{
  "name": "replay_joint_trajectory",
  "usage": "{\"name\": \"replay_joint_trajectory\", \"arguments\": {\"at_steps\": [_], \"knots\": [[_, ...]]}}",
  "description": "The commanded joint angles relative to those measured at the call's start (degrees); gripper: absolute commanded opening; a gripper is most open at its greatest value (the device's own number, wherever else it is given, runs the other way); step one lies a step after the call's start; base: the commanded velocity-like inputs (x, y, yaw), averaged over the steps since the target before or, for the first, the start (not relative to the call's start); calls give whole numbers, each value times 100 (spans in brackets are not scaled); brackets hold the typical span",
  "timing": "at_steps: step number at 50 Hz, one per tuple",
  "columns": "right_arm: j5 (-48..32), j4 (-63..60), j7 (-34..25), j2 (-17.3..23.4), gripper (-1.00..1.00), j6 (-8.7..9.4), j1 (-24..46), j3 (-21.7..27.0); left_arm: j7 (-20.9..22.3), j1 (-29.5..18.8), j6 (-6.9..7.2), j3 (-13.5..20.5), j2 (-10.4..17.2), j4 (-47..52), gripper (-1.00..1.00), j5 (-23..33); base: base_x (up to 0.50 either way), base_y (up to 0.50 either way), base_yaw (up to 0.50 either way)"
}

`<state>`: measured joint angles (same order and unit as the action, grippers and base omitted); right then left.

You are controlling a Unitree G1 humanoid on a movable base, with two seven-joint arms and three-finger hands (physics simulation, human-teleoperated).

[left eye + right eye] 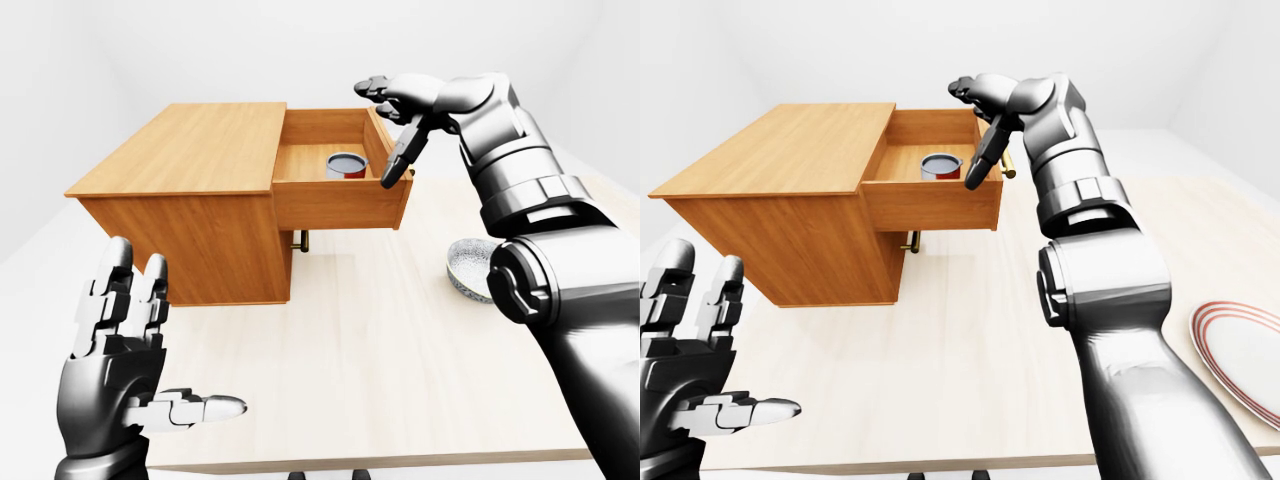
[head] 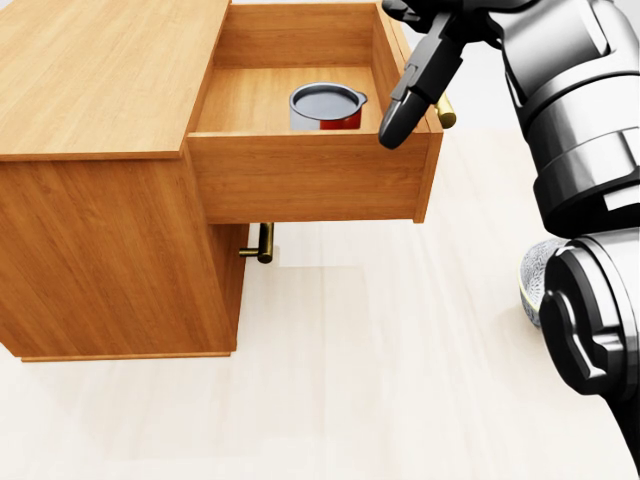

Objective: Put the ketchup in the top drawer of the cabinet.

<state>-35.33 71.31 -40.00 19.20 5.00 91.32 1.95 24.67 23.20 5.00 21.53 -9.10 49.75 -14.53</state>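
Your ketchup [image 2: 326,106] stands upright inside the open top drawer [image 2: 310,175] of the cabinet [image 1: 180,165], so placing looks done; closing the drawer may remain. Your right hand [image 2: 420,70] hangs at the drawer's right wall, fingers spread, holding nothing. Your left hand [image 1: 115,350] is open too. The drawer wall hides the can's lower body.

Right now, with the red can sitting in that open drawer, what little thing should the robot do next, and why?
Probably draw the right hand up and clear of the drawer. The ketchup stands inside, upright, and the open fingers hold nothing. Pushing the drawer shut could follow.
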Motion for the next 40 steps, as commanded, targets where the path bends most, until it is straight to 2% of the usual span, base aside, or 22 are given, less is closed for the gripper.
{"name": "replay_joint_trajectory", "arguments": {"at_steps": [1,12,16,25,26,32,40], "knots": [[-22,-51,0,11,100,0,83,-19,-8,4,0,44,12,51,100,-52,0,0,0],[-147,-541,0,206,100,0,568,-69,27,1,0,84,-17,65,100,-69,0,0,0],[-298,-1538,0,409,100,0,490,-138,43,26,0,71,-38,81,100,-56,0,0,0],[-1099,-4699,0,665,100,0,-584,-110,53,38,0,49,-49,70,100,-29,0,0,0],[-1136,-5056,0,671,100,0,-752,37,58,50,0,60,-52,86,100,-45,0,0,0],[-1311,-6434,0,806,100,0,-1486,170,58,30,0,95,-51,111,100,-64,0,0,0],[-2012,-8412,0,893,100,0,-2593,117,76,52,0,96,-64,127,100,-63,0,0,0]]}}
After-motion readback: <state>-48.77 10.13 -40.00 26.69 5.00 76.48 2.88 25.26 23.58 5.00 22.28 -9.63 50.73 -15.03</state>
